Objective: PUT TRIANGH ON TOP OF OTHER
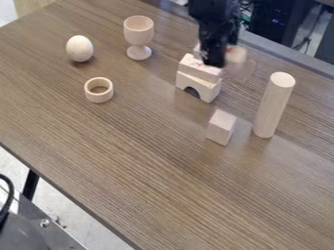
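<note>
The black gripper (214, 57) hangs from the top edge over the back right of the table, just above and in front of some pale blocks. Beneath it, a light block with red marks (199, 68) rests on a pale arch block (198, 86), whose dark opening faces the front left. Right beside the gripper is a blurred pinkish-beige shape (239, 62); I cannot tell whether it is a triangle or whether the gripper touches it. The gripper partly covers the right end of the marked block.
A tall pale cylinder (273, 105) stands at the right, with a small upright block (221, 127) to its left. Farther left are a wooden goblet (138, 32), a white ball (79, 49) and a ring (99, 96). The brown table (150, 171) has its back edge behind the gripper.
</note>
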Motion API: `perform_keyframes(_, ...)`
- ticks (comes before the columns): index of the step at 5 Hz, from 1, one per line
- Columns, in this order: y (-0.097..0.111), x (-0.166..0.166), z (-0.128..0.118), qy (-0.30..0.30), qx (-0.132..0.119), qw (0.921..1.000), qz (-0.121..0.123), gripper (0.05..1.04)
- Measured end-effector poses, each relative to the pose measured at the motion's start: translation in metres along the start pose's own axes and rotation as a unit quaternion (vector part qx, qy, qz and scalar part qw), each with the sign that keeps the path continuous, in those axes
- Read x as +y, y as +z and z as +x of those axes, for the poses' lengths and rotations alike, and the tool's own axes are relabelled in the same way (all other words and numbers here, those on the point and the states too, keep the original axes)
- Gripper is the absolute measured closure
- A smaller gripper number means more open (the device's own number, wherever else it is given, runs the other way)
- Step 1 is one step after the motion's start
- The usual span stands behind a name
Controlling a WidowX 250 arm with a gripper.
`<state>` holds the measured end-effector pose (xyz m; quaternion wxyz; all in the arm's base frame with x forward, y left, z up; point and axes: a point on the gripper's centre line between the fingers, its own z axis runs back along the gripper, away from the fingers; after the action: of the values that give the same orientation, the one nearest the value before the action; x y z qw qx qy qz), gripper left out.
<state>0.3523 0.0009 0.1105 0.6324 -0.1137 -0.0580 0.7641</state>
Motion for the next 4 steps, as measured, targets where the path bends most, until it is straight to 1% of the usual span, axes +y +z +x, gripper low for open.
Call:
perform_keyframes(1,-0.007,-0.004,0.013,0.032,0.006,0.9994,0.008,0.527)
perform_keyframes(2,-0.009,-0.010,0.021,0.039,0.004,0.9992,0.008,0.527)
perform_keyframes(4,-0.018,-0.021,0.022,0.033,0.002,0.9993,0.019,0.527)
